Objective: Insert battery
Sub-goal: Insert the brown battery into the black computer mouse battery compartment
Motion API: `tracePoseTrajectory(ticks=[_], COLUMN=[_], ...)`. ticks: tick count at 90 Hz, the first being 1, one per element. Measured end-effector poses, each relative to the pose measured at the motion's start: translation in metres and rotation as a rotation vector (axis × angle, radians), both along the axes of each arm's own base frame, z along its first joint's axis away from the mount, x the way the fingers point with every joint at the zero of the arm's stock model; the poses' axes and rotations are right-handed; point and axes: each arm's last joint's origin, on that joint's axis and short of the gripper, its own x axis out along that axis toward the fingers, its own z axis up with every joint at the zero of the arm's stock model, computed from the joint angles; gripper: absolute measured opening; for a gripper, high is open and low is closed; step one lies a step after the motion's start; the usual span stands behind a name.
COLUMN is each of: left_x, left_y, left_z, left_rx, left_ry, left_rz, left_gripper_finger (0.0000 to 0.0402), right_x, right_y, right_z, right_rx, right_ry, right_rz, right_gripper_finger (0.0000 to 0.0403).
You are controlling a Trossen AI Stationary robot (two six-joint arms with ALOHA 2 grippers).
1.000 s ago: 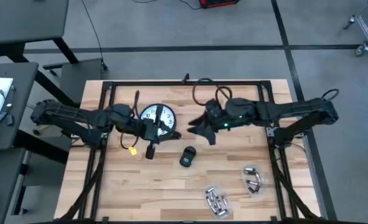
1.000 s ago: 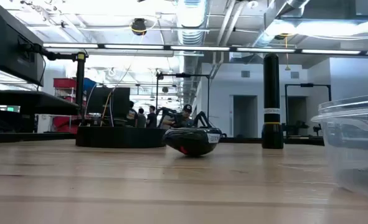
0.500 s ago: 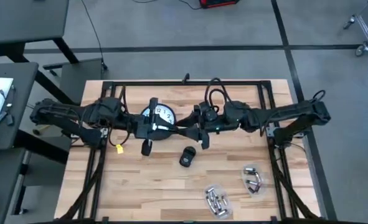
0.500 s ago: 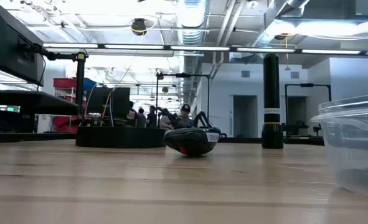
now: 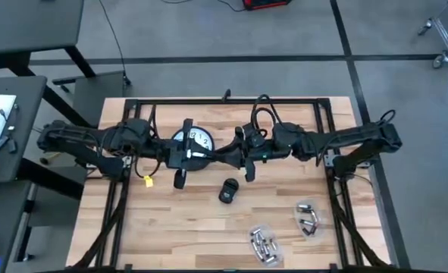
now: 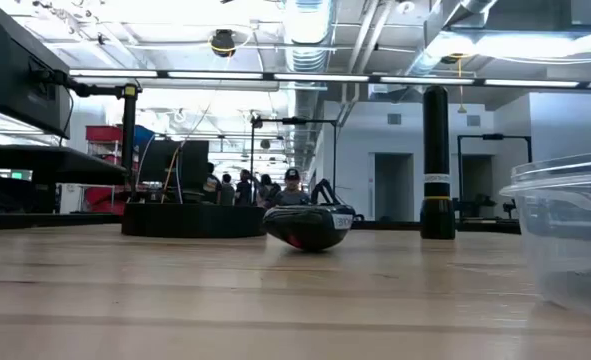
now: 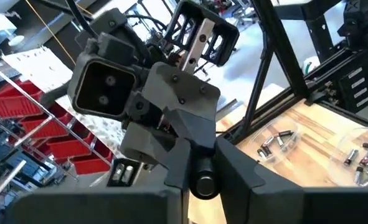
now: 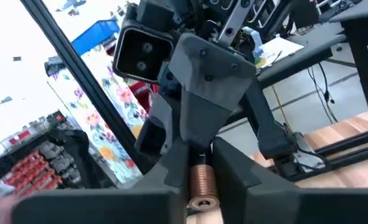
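A battery hangs above the table between my two grippers, which meet tip to tip beside the white-faced clock (image 5: 201,137). The right wrist view shows its copper end (image 8: 201,182); the left wrist view shows its black end (image 7: 203,184). My left gripper (image 5: 212,158) comes from the table's left and my right gripper (image 5: 230,158) from its right. Each is shut on the battery. The clock lies flat on the table, partly under my left arm. My left gripper has the battery's black end (image 7: 203,174) between its two fingers, coming level from the table's left, with the fingers lying along the battery. The battery is clear of the table. My right gripper has the copper end (image 8: 201,169) between its two fingers, level from the table's right, with the fingers also along the battery. The battery lies roughly level, bridging the two grippers.
A small black device (image 5: 228,190) lies on the table just nearer than the grippers. Two clear dishes of loose batteries (image 5: 263,244) (image 5: 308,216) stand near the front right. A yellow tag (image 5: 145,180) hangs by my left arm. A black frame (image 5: 224,100) borders the table.
My right gripper has moved toward the table's left edge, up to my left gripper, and its spread fingers have come together. My left arm has drawn back slightly toward the left edge and turned at the wrist. For the last half second both have kept still.
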Motion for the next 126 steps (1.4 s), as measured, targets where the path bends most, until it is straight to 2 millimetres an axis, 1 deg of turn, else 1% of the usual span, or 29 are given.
tracePoseTrajectory(ticks=[10, 22, 29, 40, 50, 54, 61, 69, 80, 94, 105, 113, 118, 126], left_x=[0.0, 0.0, 0.0, -0.005, -0.01, -0.011, -0.01, -0.008, 0.0, 0.013, 0.023, 0.033, 0.038, 0.046], left_y=[0.001, 0.001, 0.001, 0.002, 0.004, 0.005, 0.005, 0.007, 0.013, 0.022, 0.024, 0.023, 0.022, 0.021], left_z=[-0.002, -0.004, -0.008, -0.02, -0.034, -0.043, -0.059, -0.082, -0.123, -0.175, -0.211, -0.231, -0.241, -0.254], left_rx=[-0.014, -0.008, -0.02, -0.135, -0.238, -0.268, -0.328, -0.4, -0.491, -0.609, -0.65, -0.654, -0.658, -0.671], left_ry=[0.02, 0.038, 0.08, 0.218, 0.384, 0.465, 0.545, 0.611, 0.649, 0.651, 0.719, 0.775, 0.798, 0.815], left_rz=[0.021, 0.034, 0.035, 0.051, 0.093, 0.114, 0.136, 0.136, 0.124, 0.102, 0.111, 0.124, 0.108, 0.083], left_gripper_finger=[0.0068, 0.0072, 0.0073, 0.0074, 0.0077, 0.0078, 0.0082, 0.0084, 0.0084, 0.0084, 0.0084, 0.0084, 0.0084, 0.0084], right_x=[0.0, 0.0, 0.0, -0.007, -0.017, -0.021, -0.026, -0.028, -0.02, -0.001, 0.012, 0.016, 0.017, 0.018], right_y=[0.0, 0.001, 0.001, 0.001, 0.015, 0.021, 0.032, 0.044, 0.052, 0.054, 0.05, 0.046, 0.045, 0.041], right_z=[-0.002, -0.003, -0.006, -0.016, -0.031, -0.039, -0.056, -0.085, -0.124, -0.166, -0.183, -0.195, -0.2, -0.201], right_rx=[-0.002, -0.009, -0.025, -0.057, -0.066, -0.075, -0.094, -0.138, -0.184, -0.224, -0.201, -0.195, -0.19, -0.185], right_ry=[0.017, 0.029, 0.065, 0.239, 0.45, 0.54, 0.689, 0.827, 0.927, 1.02, 1.012, 1.044, 1.06, 1.065], right_rz=[-0.001, -0.004, -0.004, -0.004, 0.015, 0.007, -0.026, -0.097, -0.15, -0.183, -0.219, -0.25, -0.264, -0.274], right_gripper_finger=[0.003, 0.003, 0.003, 0.003, 0.003, 0.003, 0.003, 0.003, 0.003, 0.003, 0.003, 0.003, 0.003, 0.003])
